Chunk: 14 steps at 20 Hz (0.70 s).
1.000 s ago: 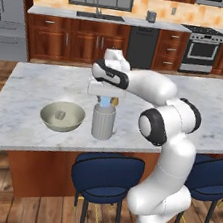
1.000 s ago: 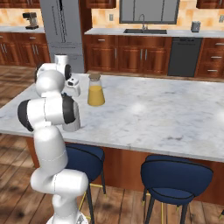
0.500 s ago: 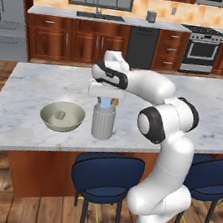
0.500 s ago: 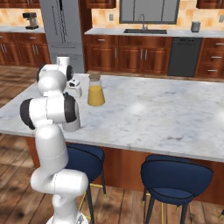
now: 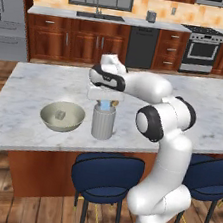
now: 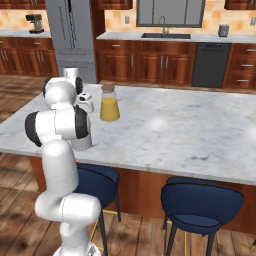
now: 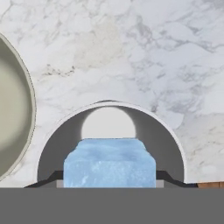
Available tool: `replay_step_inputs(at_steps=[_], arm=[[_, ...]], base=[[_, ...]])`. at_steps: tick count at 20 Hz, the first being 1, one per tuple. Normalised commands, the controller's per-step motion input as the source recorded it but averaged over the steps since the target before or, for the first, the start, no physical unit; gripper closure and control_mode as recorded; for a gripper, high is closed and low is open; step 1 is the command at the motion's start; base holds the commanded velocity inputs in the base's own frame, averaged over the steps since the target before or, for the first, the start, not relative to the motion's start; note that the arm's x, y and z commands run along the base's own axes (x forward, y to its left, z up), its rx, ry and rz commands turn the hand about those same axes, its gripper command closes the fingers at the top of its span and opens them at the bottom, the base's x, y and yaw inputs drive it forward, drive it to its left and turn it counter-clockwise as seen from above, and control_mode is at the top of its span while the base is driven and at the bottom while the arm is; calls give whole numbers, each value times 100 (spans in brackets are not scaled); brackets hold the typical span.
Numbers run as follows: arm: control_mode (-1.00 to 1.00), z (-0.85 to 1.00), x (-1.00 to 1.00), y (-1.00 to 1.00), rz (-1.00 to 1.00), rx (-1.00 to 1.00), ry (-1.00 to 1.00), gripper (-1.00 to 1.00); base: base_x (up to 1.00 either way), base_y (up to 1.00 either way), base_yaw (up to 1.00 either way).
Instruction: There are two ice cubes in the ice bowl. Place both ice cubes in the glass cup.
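Counter (image 5: pixel 26 121): a white-grey marbled island top on a reddish wood base, with two dark blue stools (image 5: pixel 105 172) tucked at its near side. The floor is seen to be wood plank.

Room: red-brown cabinets (image 5: pixel 83 41) are ranged along the back wall, with a sink (image 5: pixel 100 16) under a window, a black dishwasher (image 5: pixel 142 47), a steel stove (image 5: pixel 203 49) and a steel fridge (image 6: pixel 77 35). A coffee maker (image 6: pixel 34 22) is set on the far worktop.

Bowl (image 5: pixel 62 117): wide, shallow, beige-olive, placed on the counter just left of the cup and apart from it. One greyish cube (image 5: pixel 60 115) is held inside, near the middle.

Cup (image 5: pixel 103 122): a tall, ribbed, greyish-white cylinder, standing upright on the counter. In the hand view its open rim (image 7: pixel 52 135) is seen from above, with the pale bottom visible through the mouth.

Blue cube (image 7: pixel 109 163): translucent light blue, gripped between the fingertips directly over the cup's mouth; in the left base view it (image 5: pixel 105 104) is seen just above the rim.

Claw (image 5: pixel 104 102): pointed straight down over the cup, clenched on the blue cube.

Juice bottle (image 6: pixel 109 103): orange-filled with a tan stopper, set on the counter just beyond the cup.
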Motion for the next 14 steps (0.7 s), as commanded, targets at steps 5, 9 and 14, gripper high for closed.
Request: replay_step_inputs(at_steps=[5,9,14], arm=[[-100,-7,0,0,0,-1,0,100],[-100,0,15,0,0,0,0,100],[-100,-9,12,0,0,0,0,100]], base=[[0,0,0],[0,0,0],[0,0,0]])
